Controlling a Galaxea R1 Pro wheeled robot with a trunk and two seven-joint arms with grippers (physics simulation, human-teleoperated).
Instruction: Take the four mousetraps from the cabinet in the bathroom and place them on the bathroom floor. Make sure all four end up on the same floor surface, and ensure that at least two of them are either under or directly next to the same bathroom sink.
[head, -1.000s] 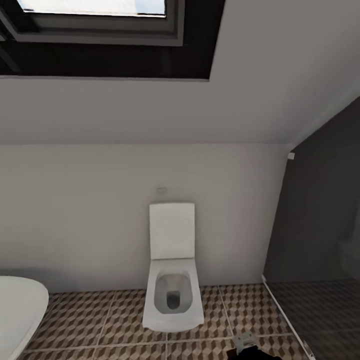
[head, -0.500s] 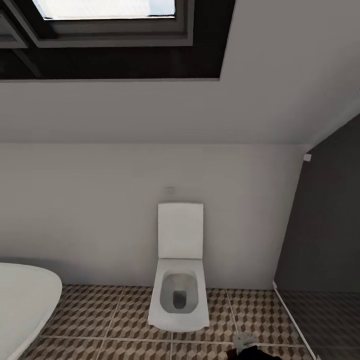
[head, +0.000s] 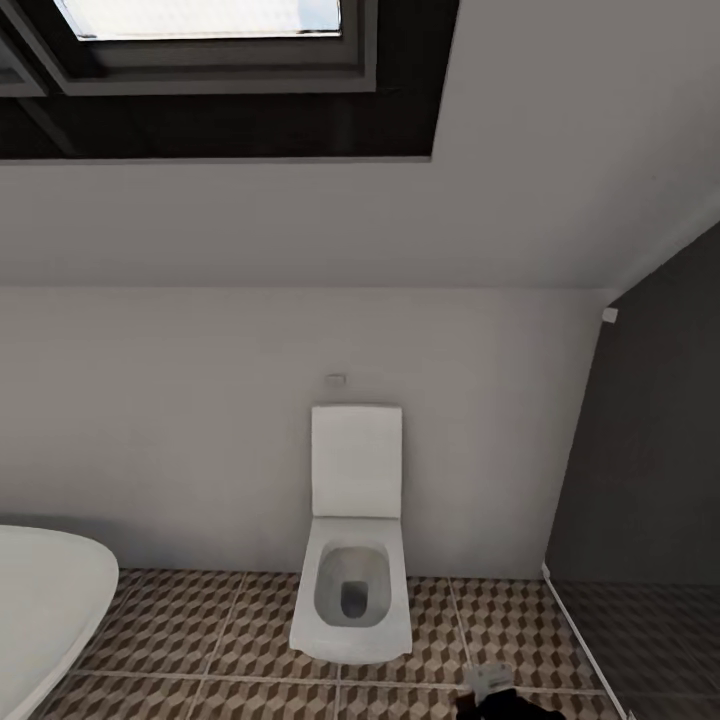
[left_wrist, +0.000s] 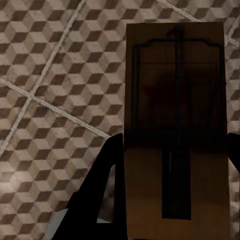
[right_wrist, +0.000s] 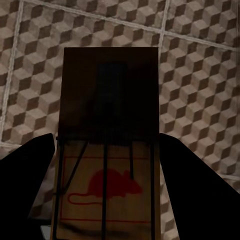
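Observation:
In the left wrist view, a brown wooden mousetrap (left_wrist: 175, 100) with dark metal wire sits between the dark fingers (left_wrist: 102, 190) of my left gripper (left_wrist: 175, 142), which is shut on it. The right wrist view shows a second mousetrap (right_wrist: 107, 165), printed with a red mouse. My right gripper (right_wrist: 107, 137) is shut on it, one finger (right_wrist: 25, 170) on each side. Both traps hang above the bathroom floor (left_wrist: 50, 75) of cube-patterned tiles (right_wrist: 200, 75). The cabinet and the sink are out of view.
Straight ahead, a white toilet (head: 352, 590) stands against the white wall. A white bathtub rim (head: 45, 610) curves in at the lower left. A dark wall (head: 650, 470) stands at the right, and a skylight (head: 200, 20) is overhead. A piece of my arm (head: 490, 690) shows at the bottom edge.
The whole head view has shifted sideways, first one way, then slightly back, so the camera turned. The toilet and tub have not moved.

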